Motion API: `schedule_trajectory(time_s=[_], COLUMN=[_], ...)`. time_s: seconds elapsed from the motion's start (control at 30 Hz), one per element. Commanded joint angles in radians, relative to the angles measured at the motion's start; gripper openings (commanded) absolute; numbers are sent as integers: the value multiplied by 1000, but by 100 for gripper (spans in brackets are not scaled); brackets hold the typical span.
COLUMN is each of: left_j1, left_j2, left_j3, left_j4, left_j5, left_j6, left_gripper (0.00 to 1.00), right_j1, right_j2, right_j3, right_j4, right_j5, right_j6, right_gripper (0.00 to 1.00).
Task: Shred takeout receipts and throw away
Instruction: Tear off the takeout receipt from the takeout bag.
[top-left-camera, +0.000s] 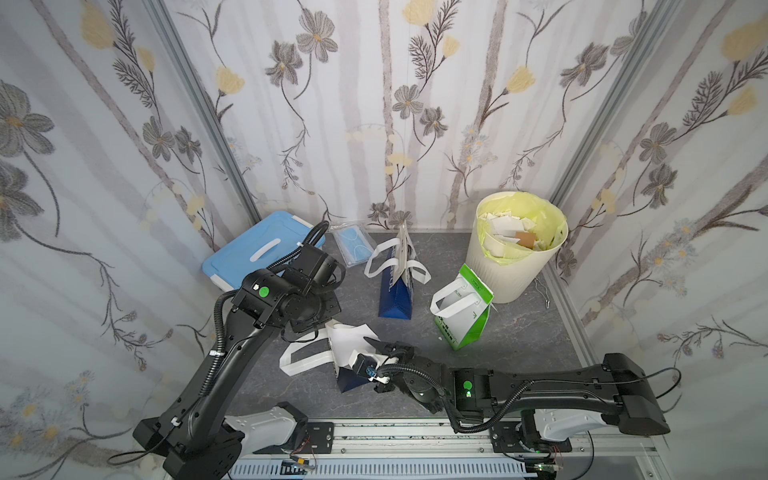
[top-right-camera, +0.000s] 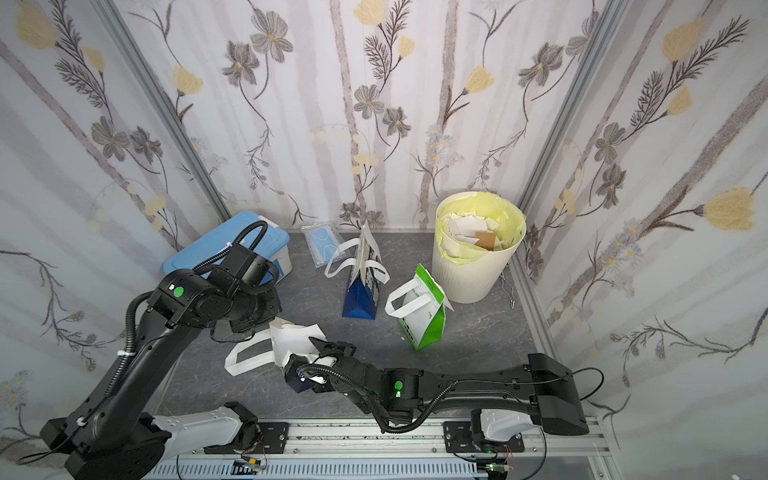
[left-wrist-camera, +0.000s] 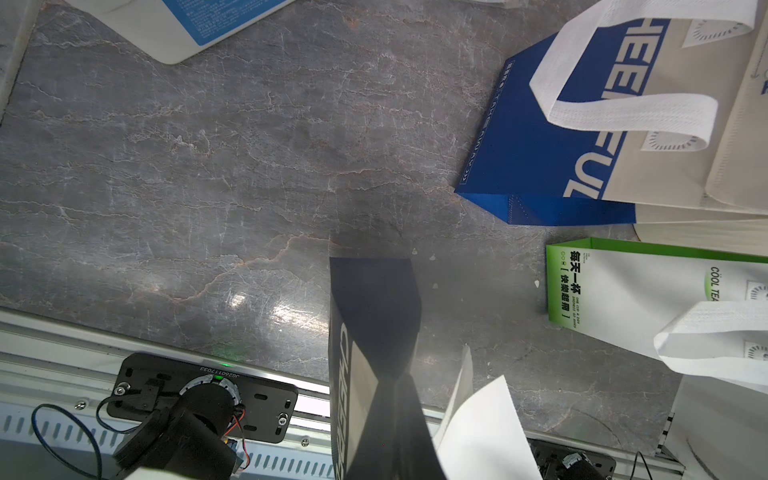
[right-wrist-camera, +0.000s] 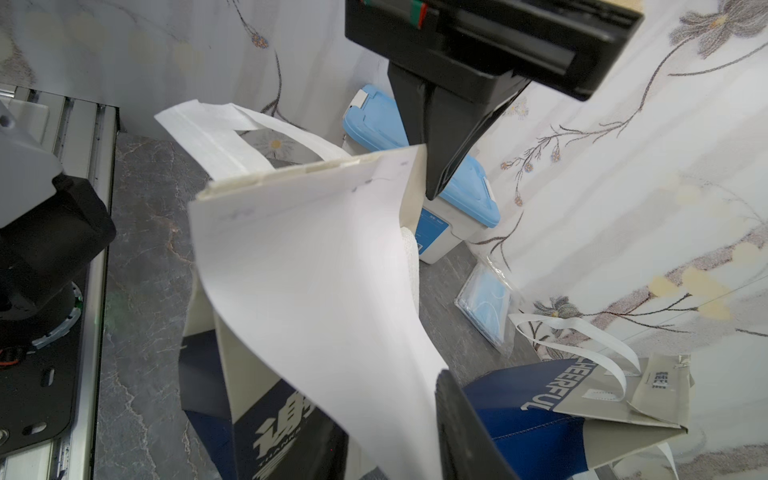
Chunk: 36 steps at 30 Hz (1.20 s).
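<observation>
Both arms work one dark blue paper bag (left-wrist-camera: 374, 307): left fingers (left-wrist-camera: 395, 436) clamp shut on its rim as anchor; right fingers (right-wrist-camera: 465, 424) flank the attached receipt (right-wrist-camera: 311, 270), grip unclear, likely to tear it off.

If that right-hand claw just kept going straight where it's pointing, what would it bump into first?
The white receipt, which hangs between the right gripper's jaws. Just behind it looks to be the dark blue bag pinched by the left gripper, though depth is unclear.
</observation>
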Motion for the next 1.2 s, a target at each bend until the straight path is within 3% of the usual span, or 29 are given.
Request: schedule_trajectory(time_s=[0.0, 0.13, 0.33, 0.47, 0.9, 1.17], left_j1=[1, 1, 0, 1, 1, 2], left_j2=[2, 3, 8, 28, 45, 84], left_j3=[-3, -6, -13, -42, -103, -118], left_j4=[0, 3, 10, 22, 34, 47], left_j5=[6, 15, 21, 30, -41, -57], left_j6=[8, 11, 25, 36, 73, 79], left_gripper=[0, 0, 0, 0, 0, 0], right_j1=[1, 0, -13, -12, 42, 81], right_j2=[12, 25, 40, 38, -22, -65], right_j3=[12, 16, 50, 62, 48, -5], right_j4=[54, 46, 12, 62, 269, 372], right_j5=[14, 15, 20, 71, 194, 280], right_j6=[-12, -31, -50, -95, -285, -325], right_gripper=[35, 32, 8, 0, 0, 0])
